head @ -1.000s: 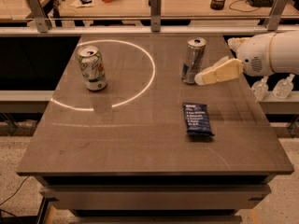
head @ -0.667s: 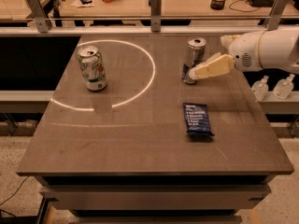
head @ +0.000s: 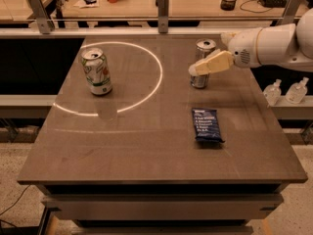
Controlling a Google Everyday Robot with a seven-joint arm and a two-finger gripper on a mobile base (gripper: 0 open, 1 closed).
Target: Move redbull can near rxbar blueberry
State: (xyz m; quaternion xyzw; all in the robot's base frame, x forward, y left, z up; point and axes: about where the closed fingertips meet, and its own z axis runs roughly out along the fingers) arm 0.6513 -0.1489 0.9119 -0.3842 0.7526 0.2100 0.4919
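The redbull can (head: 204,48), slim and silver, stands upright at the table's back right. My gripper (head: 196,68) reaches in from the right on a white arm (head: 274,43), and its cream end crosses in front of the can's middle, at the can's height. The rxbar blueberry (head: 207,125), a flat dark blue wrapper with white text, lies on the table in front of the can, about a can's height nearer the front edge.
A wider white-and-green can (head: 97,71) stands at the back left inside a bright ring of light (head: 157,82) on the brown table (head: 122,151). Two small clear bottles (head: 286,91) stand on a ledge to the right. A railing with posts (head: 163,4) runs behind the table.
My gripper has moved left, from beside the redbull can's right to across the can's front. The cans and the bar have not moved.
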